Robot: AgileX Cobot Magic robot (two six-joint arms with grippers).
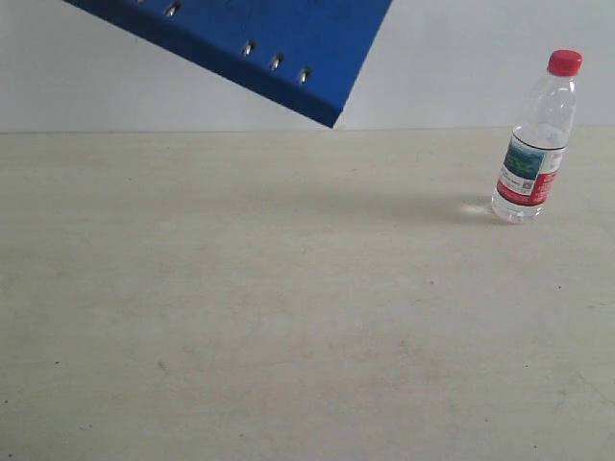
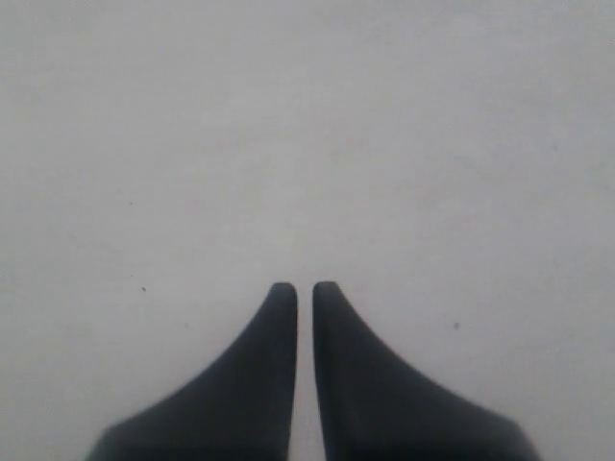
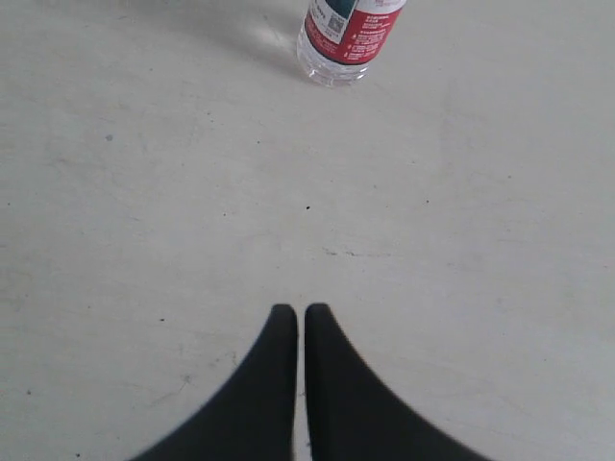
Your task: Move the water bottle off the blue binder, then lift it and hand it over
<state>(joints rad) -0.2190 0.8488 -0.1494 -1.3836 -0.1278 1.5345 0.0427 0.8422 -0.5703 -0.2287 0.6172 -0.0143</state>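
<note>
— Up close: the left gripper (image 2: 305, 288), black fingertips pressed together, holding nothing. The right gripper (image 3: 301, 309) is the same.
— The water bottle (image 1: 534, 144)?
— Upright at the far right of the pale, scuffed table (image 1: 288, 317), long axis vertical, red cap up, well apart from both grippers.
— The blue binder (image 1: 259, 29)?
— Tilted across the exterior view's top, riveted edge sloping down rightward, before a white wall (image 1: 461, 67).
</note>
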